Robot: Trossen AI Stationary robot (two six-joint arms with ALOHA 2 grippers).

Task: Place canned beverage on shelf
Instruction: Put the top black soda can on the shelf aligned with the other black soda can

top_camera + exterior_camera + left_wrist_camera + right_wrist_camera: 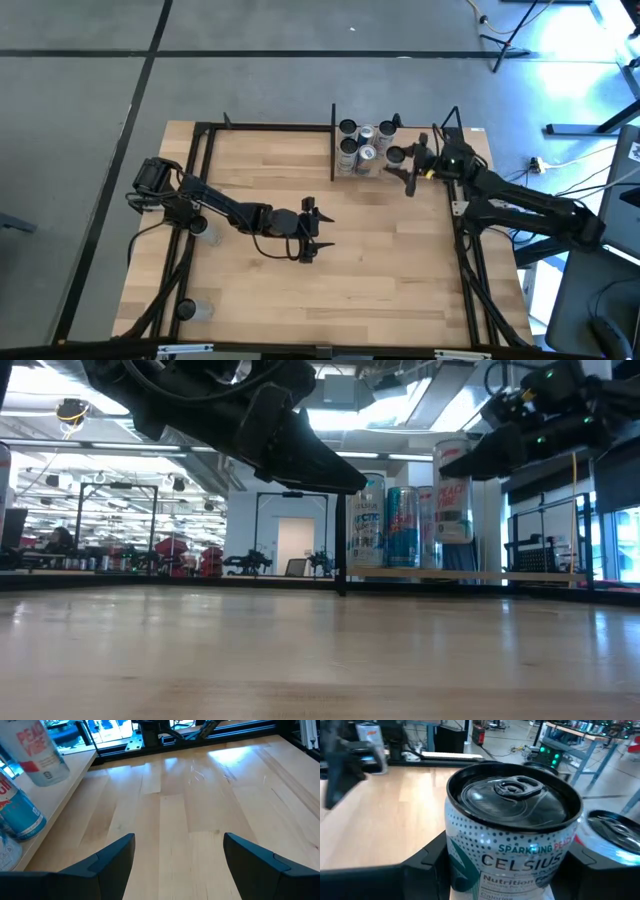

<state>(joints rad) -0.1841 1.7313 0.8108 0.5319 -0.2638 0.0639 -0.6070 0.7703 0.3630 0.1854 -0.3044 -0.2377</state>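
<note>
The shelf (420, 135) is a light wooden bay with black uprights at the table's far right. Several cans (357, 148) stand upright on their bases on its left part; they also show in the low view (400, 528). My right gripper (400, 162) is over the shelf, shut on a white Celsius can (512, 835), which also shows in the low view (452, 490). My left gripper (310, 235) is open and empty over the middle of the table, its two fingers wide apart in the left wrist view (175, 865). My right gripper pinches the can's side wall (455, 855) between its two fingers, one on each side, below the top rim. The fingers come roughly level from the table's right side. The can is upright, its base lifted clear above the shelf board (450, 572).
A black upright (341, 530) marks the shelf's left end. Black frame rails (200, 160) run along the table's left, far and right edges. A white can with a dark top is at the near left corner. Bare wood (380, 270) spreads over the table's middle and near side.
</note>
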